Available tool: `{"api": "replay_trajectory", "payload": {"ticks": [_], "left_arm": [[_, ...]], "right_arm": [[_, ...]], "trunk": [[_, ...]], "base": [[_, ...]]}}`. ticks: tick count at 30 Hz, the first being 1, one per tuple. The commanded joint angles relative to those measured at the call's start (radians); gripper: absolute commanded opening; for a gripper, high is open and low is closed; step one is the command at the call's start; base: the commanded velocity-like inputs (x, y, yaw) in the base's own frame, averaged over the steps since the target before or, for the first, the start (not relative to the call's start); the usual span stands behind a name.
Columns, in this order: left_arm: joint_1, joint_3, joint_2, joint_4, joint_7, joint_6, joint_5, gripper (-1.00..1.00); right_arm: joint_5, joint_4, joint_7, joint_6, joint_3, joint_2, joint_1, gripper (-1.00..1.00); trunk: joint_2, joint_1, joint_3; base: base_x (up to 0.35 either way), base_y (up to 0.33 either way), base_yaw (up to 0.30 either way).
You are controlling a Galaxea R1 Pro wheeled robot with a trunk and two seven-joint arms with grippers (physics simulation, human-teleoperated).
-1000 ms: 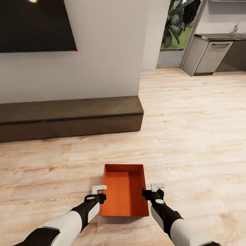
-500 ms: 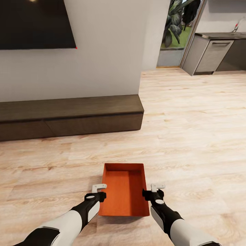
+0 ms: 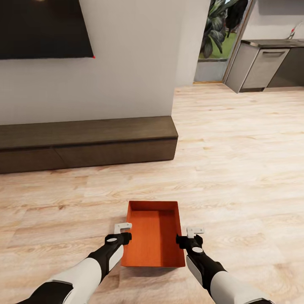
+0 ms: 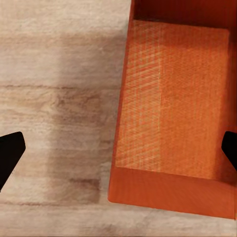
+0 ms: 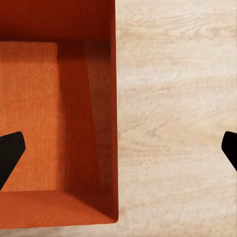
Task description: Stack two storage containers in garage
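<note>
From my head, the bin (image 3: 153, 234) sits on the pale plank floor (image 3: 236, 169), on the near side of the low cabinet (image 3: 84, 143) and well apart from it. Since a second ago my left gripper (image 3: 122, 233) has crept slightly forward along the bin's left wall, while my right gripper (image 3: 190, 236) stays just beside its right wall; I judge I am closing in for a two-handed lift. Looking along my left wrist, the fingers (image 4: 10, 153) stand wide apart, straddling the bin's wall (image 4: 118, 148). Along my right wrist, the fingers (image 5: 10, 150) are likewise spread, the bin's wall (image 5: 111, 123) between them, nothing clamped. This is the living room: white wall, black TV (image 3: 42, 29), a kitchen counter (image 3: 270, 63) far beyond the cabinet.
</note>
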State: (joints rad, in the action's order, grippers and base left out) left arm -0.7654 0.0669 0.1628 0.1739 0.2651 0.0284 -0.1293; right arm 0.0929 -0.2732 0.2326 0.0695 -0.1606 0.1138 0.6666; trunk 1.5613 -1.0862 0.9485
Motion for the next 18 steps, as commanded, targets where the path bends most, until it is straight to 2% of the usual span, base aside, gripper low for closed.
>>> {"api": "replay_trajectory", "payload": {"ticks": [1,8,18], "left_arm": [[0.0,0.007,0.0,0.007,0.005,0.003,-0.01,1.0],[0.0,0.007,-0.001,0.026,0.004,0.004,-0.01,1.0],[0.0,0.007,0.0,0.026,0.004,0.005,-0.01,1.0]], "right_arm": [[0.01,0.001,0.005,0.004,-0.008,0.0,0.001,1.0],[0.014,0.003,-0.006,0.005,-0.009,0.0,0.001,1.0],[0.019,0.005,-0.056,0.004,-0.008,0.0,0.001,1.0]], "trunk": [[0.008,-0.004,0.004],[0.057,-0.031,0.026],[0.127,-0.069,0.057]], "base": [[0.0,0.0,0.0],[0.0,0.0,0.0],[0.0,0.0,0.0]]}}
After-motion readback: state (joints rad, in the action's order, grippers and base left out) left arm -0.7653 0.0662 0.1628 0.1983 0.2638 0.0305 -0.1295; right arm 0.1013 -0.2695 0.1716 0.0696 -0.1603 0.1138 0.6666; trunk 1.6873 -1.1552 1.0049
